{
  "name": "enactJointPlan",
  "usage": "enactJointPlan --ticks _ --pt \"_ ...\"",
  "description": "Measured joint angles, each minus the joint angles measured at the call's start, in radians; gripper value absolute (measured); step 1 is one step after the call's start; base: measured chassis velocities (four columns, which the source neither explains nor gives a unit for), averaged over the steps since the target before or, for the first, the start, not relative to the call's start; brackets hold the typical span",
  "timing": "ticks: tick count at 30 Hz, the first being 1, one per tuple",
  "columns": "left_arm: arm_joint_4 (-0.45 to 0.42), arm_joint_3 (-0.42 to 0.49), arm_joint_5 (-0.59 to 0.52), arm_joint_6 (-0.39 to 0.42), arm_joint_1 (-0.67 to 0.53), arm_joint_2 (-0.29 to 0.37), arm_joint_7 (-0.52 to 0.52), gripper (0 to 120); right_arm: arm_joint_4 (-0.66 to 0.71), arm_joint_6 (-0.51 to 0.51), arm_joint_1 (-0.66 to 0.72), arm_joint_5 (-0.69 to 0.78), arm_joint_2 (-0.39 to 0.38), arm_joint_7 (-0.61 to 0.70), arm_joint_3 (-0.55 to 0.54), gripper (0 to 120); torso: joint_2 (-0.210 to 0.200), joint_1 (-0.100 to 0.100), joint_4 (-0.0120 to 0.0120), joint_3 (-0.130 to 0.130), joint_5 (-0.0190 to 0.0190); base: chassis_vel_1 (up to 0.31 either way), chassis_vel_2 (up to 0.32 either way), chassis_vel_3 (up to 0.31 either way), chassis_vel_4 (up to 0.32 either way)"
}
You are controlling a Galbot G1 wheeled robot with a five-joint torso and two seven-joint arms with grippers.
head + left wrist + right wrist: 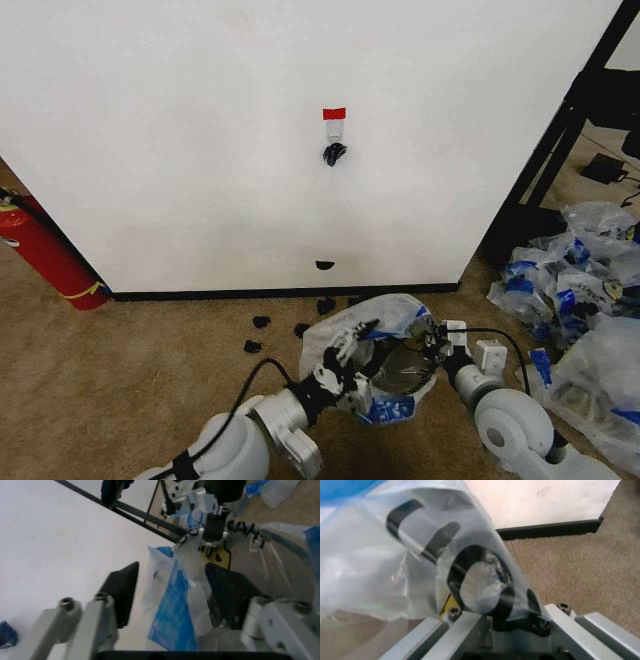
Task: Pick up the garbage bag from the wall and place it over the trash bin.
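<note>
The garbage bag (390, 318), thin white plastic with blue print, lies spread over the trash bin (400, 370), whose dark round inside shows through the bag's mouth, on the carpet before the wall (200, 150). The hook (334, 152) under red tape holds a black item. My left gripper (345, 352) is at the bag's left rim. It is open, and a fold of the garbage bag (172, 607) stands between its black pads (125, 590). My right gripper (430, 335) holds the right rim. In the right wrist view the garbage bag (380, 566) drapes over its fingers.
A red fire extinguisher (45, 255) leans at the wall's left end. A heap of clear-and-blue plastic bags (585, 300) lies on the right by a black frame (560, 130). Small black scraps (260, 322) dot the carpet near the baseboard.
</note>
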Motion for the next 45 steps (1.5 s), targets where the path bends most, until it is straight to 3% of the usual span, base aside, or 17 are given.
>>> enactJointPlan --ticks 15,18,29,34,45 --pt "0.029 -0.015 0.054 0.009 -0.031 -0.027 0.007 0 0.010 -0.001 -0.017 -0.002 0.011 -0.011 0.000 0 0.000 0.000 0.0000 0.000 0.0000 0.000 0.000 0.000 0.000" --pt "0.019 -0.018 0.060 0.008 -0.027 -0.026 0.011 1 0.010 -0.001 -0.016 -0.002 0.010 -0.013 0.000 0 0.000 0.000 0.0000 0.000 0.0001 0.000 0.000 0.000 0.000" --pt "0.037 -0.011 0.076 0.007 -0.029 -0.029 0.021 44 0.010 -0.002 -0.012 0.002 -0.003 -0.024 0.003 0 0.000 0.000 0.0000 0.000 0.0000 0.000 0.000 0.000 0.000" --pt "0.057 -0.010 0.077 0.007 -0.038 -0.034 0.021 57 0.010 -0.002 -0.012 0.005 -0.003 -0.027 0.004 0 0.000 0.000 0.0000 0.000 0.0000 0.000 0.000 0.000 0.000" --pt "0.086 -0.031 0.076 0.011 -0.056 -0.043 0.014 19 0.015 0.000 -0.016 0.008 -0.014 -0.032 0.011 0 0.000 0.000 0.0000 0.000 0.0000 0.000 0.000 0.000 0.000"
